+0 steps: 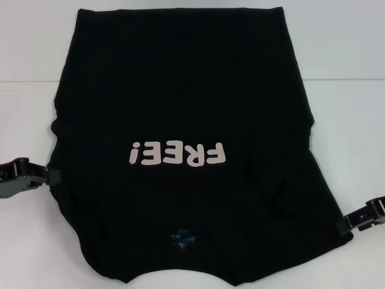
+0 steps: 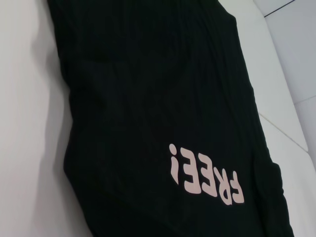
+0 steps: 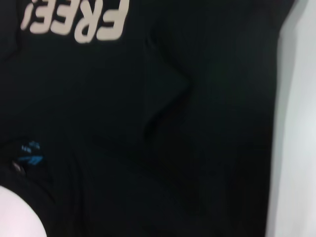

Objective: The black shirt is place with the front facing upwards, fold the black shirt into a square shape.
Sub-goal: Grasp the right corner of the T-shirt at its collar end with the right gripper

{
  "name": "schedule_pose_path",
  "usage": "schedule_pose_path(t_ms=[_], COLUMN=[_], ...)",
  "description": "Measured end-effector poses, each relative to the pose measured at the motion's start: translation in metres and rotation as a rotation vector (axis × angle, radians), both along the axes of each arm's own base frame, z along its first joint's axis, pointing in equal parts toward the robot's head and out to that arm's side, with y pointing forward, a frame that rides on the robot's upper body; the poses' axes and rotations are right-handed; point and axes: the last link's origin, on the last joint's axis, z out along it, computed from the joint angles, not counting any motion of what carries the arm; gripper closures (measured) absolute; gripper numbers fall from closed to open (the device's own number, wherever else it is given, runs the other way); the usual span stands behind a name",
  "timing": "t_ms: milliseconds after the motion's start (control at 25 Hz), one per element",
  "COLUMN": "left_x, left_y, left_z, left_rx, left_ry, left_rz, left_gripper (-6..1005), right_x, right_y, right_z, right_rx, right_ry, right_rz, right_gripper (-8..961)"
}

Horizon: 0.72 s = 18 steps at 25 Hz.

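The black shirt (image 1: 180, 90) lies flat on the white table (image 1: 349, 48), front up, with its off-white "FREE!" lettering (image 1: 178, 155) upside down to me. Its collar and small blue neck label (image 1: 182, 238) are at the near edge, and the right sleeve is spread outward. My left gripper (image 1: 51, 176) is raised at the shirt's left edge, touching the cloth. My right gripper (image 1: 344, 224) meets the right edge nearer the front. The left wrist view shows the shirt (image 2: 148, 98) and lettering (image 2: 207, 175). The right wrist view shows the shirt (image 3: 197, 123), lettering (image 3: 76, 22) and label (image 3: 29, 153).
Bare white table surface (image 2: 24, 148) runs along both sides of the shirt and beyond its far hem. A seam line (image 1: 349, 80) crosses the table at the back right. A strip of table (image 3: 296, 148) shows beside the cloth.
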Motion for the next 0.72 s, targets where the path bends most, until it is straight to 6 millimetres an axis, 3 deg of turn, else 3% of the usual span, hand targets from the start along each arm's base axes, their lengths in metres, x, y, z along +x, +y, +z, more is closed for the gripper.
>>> schedule_pose_path(t_ms=[720], left_x=[0.000], left_y=[0.000], left_z=[0.000], left_rx=[0.000], left_ry=[-0.005], left_rz=[0.005], left_gripper=[1001], right_x=[-0.004], right_y=[0.001], right_z=[-0.016], right_rx=[-0.035], right_ry=[-0.049], right_rz=[0.036], right_gripper=[299])
